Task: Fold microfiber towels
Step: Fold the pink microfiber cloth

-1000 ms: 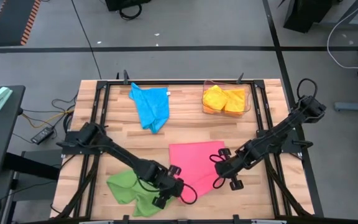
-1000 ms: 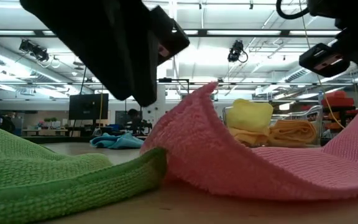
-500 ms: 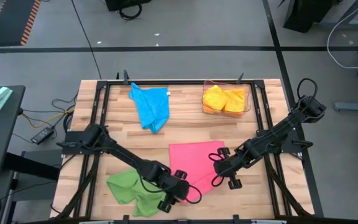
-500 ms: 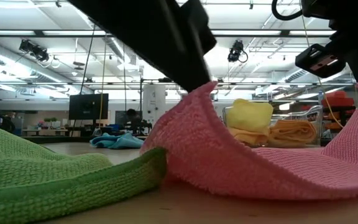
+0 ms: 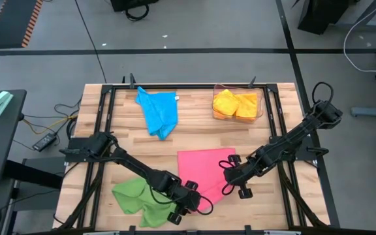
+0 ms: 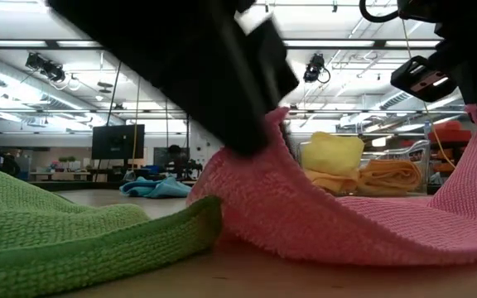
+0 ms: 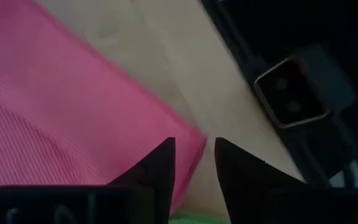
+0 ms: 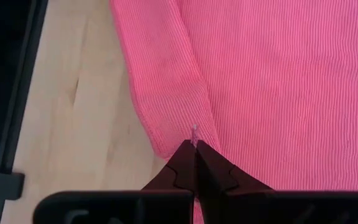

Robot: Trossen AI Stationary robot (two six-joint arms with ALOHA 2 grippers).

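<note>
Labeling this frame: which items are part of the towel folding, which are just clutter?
Job:
pink towel, pinched by the shut right gripper, left gripper at its corner
green towel
blue towel
yellow and orange towels

Lying about:
clear bin holding the yellow and orange ones

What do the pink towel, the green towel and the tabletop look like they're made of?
Pink towel: soft knit cloth, probably microfiber; fine ribbed rows and a fuzzy nap show up close. Green towel: the same kind of looped, plush weave, matte. Tabletop: light wood planks, seemingly butcher-block, with visible grain and seams and a smooth finish.
</note>
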